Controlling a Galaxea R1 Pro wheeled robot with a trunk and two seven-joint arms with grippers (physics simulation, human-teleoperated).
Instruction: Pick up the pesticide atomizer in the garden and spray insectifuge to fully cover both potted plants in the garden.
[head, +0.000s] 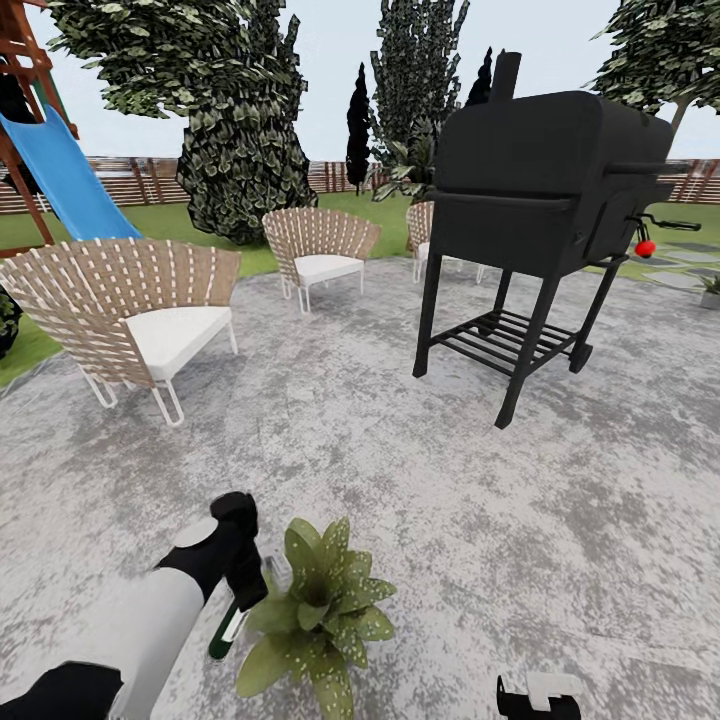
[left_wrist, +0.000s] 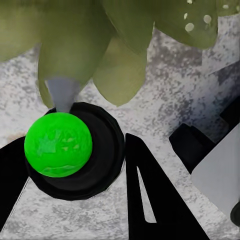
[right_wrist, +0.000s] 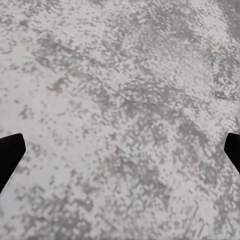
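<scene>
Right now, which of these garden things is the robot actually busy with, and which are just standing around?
Part of the job:
- pesticide atomizer, held in the left gripper
- potted plant, right beside it on the stone patio

Just standing around:
- black grill
- wicker chairs
- blue slide
- trees and fence behind
- right gripper, idle and open over bare stone

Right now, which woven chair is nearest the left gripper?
The large woven chair at left, beside the blue slide; the other two sit farther back across the patio from the left gripper.
</scene>
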